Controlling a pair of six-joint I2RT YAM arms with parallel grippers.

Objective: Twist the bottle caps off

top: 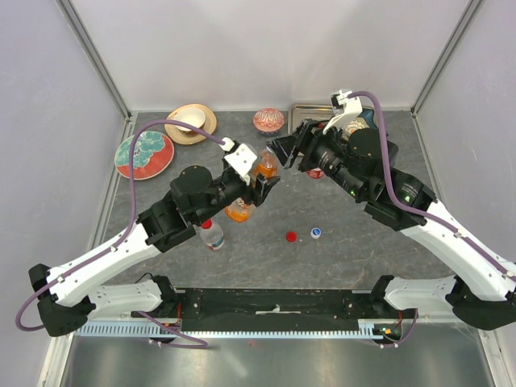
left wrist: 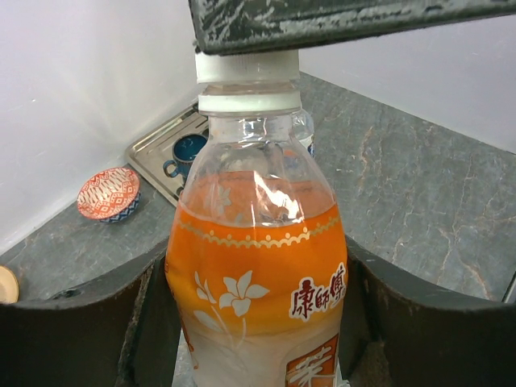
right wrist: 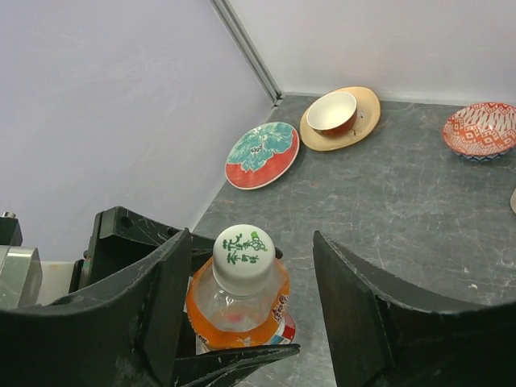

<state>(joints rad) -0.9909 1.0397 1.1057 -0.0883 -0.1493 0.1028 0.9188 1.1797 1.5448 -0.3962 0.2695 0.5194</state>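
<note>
My left gripper (top: 258, 182) is shut on the body of the orange bottle (top: 241, 211), holding it tilted above the table; in the left wrist view the bottle (left wrist: 256, 274) fills the space between my fingers (left wrist: 76, 330). Its white cap (right wrist: 243, 258) is on. My right gripper (top: 284, 153) is open, with a jaw on either side of the cap (left wrist: 247, 81), not touching it. A clear bottle with a red cap (top: 211, 235) stands by my left arm. A red-labelled bottle (top: 316, 172) shows partly under my right arm.
A loose red cap (top: 291, 236) and a blue-and-white cap (top: 316, 233) lie on the table in front. At the back are a teal-and-red plate (top: 143, 154), a tan plate with a bowl (top: 191, 122), a patterned bowl (top: 268, 120) and a metal tray (top: 300, 110) with a blue mug (left wrist: 187, 150).
</note>
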